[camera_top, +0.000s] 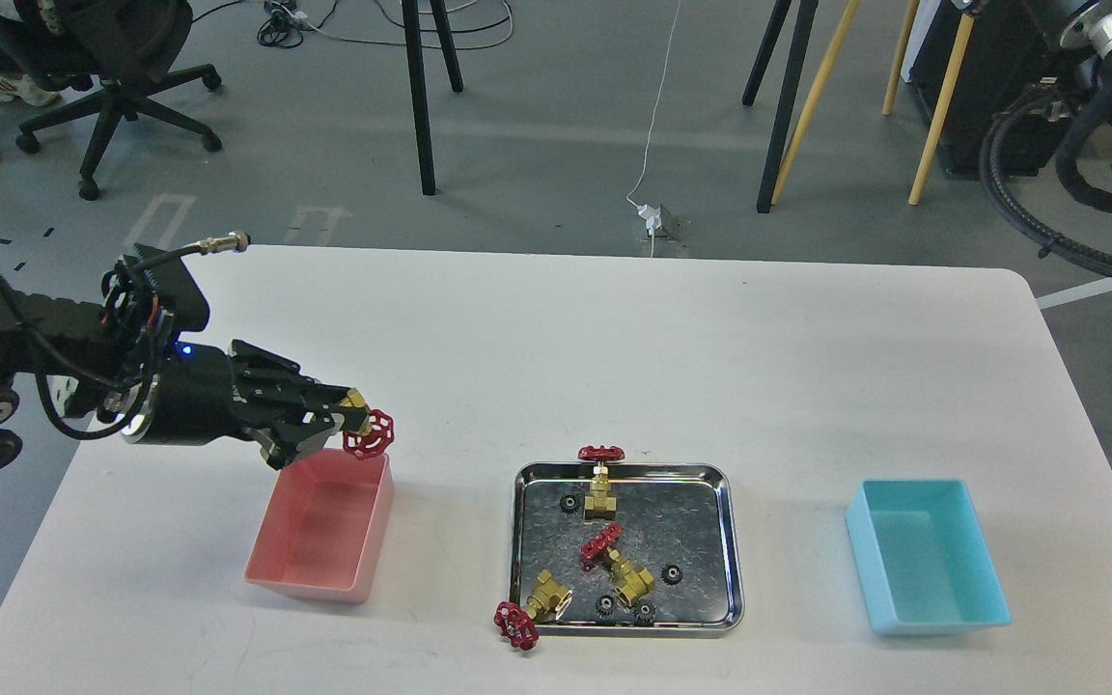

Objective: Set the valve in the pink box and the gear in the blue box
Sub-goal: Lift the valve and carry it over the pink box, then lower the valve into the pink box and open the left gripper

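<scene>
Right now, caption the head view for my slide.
Left tool holds a valve above the pink box's far edge.

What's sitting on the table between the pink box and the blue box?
In the head view, a silver tray lies between the pink box and the blue box. It holds three valves and several small black gears; bare table lies either side.

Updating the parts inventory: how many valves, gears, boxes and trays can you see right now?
Valves: 4, one held in the left hand over the pink box, three at the silver tray
Gears: 4, all in the tray
Boxes: 2, the pink one and the blue box, both empty
Trays: 1
Total: 11
</scene>
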`<control>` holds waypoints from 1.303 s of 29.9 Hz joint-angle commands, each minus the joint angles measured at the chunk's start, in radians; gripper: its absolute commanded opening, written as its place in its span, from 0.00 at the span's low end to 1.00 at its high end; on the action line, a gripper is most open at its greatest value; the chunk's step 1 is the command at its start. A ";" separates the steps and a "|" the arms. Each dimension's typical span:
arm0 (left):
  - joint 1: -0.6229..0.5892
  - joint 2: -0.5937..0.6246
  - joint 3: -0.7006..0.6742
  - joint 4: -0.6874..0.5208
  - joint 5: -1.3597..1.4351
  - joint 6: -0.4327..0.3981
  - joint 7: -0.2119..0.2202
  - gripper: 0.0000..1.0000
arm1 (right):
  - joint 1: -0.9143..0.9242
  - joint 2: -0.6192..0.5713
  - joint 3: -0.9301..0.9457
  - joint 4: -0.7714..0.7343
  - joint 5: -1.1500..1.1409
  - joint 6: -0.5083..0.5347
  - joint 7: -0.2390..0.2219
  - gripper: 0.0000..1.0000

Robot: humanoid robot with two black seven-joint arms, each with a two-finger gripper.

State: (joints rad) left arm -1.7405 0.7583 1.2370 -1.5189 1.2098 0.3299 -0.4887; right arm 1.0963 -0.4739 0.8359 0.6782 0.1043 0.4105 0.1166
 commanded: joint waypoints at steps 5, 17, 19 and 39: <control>0.091 0.130 -0.011 0.000 0.091 0.001 0.000 0.10 | -0.009 0.003 -0.001 0.000 0.000 0.001 0.000 1.00; 0.306 0.115 -0.139 0.091 0.093 0.004 0.000 0.11 | -0.012 0.000 -0.027 0.000 0.002 0.001 0.000 1.00; 0.326 0.113 -0.146 0.111 0.093 0.006 0.000 0.11 | -0.018 -0.002 -0.027 0.000 0.002 -0.001 0.000 1.00; 0.372 0.033 -0.148 0.141 0.088 0.004 0.000 0.23 | -0.042 -0.012 -0.026 0.000 0.002 0.002 0.000 1.00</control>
State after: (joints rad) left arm -1.3787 0.7984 1.0888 -1.3820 1.2991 0.3344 -0.4887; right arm 1.0578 -0.4839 0.8088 0.6780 0.1059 0.4113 0.1165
